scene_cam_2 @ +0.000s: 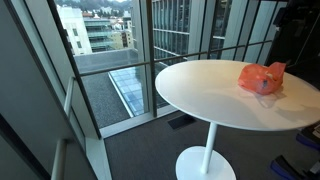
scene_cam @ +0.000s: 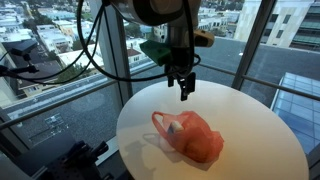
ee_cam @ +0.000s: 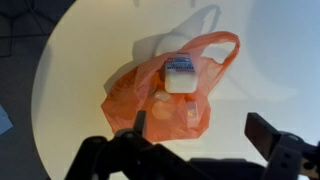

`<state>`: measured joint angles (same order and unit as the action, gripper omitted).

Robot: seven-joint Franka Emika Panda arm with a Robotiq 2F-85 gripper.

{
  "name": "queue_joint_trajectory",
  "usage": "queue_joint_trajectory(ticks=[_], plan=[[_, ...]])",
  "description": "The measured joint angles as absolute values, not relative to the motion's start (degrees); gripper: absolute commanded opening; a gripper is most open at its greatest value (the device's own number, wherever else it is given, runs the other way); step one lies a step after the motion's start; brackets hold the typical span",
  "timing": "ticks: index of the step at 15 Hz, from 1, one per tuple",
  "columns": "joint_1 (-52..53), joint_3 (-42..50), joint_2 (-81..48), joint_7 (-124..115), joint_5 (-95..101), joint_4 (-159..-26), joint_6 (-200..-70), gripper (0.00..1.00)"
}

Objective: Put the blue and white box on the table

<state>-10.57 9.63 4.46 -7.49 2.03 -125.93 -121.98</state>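
An orange plastic bag (scene_cam: 188, 137) lies on the round white table (scene_cam: 250, 130); it also shows in an exterior view (scene_cam_2: 262, 77) and in the wrist view (ee_cam: 165, 100). A blue and white box (ee_cam: 181, 74) lies in the bag's mouth, seen in the wrist view and faintly in an exterior view (scene_cam: 176, 128). My gripper (scene_cam: 185, 92) hangs above the table behind the bag, apart from it. In the wrist view its jaws (ee_cam: 200, 128) are spread wide and hold nothing. In an exterior view the arm (scene_cam_2: 296, 40) is only a dark shape behind the bag.
The table stands on a pedestal (scene_cam_2: 205, 160) beside floor-to-ceiling windows (scene_cam_2: 110, 50). Black cables (scene_cam: 90, 45) hang from the arm. Other small items show through the bag (ee_cam: 160, 100). A dark stand (scene_cam: 75, 160) is by the table's edge.
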Motion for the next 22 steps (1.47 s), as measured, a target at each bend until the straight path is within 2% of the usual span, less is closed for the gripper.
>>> queue_joint_trajectory(ticks=[22], plan=[[-12.22,10.6,-15.64,-0.75,-1.68,-121.43,-130.03,1.0]])
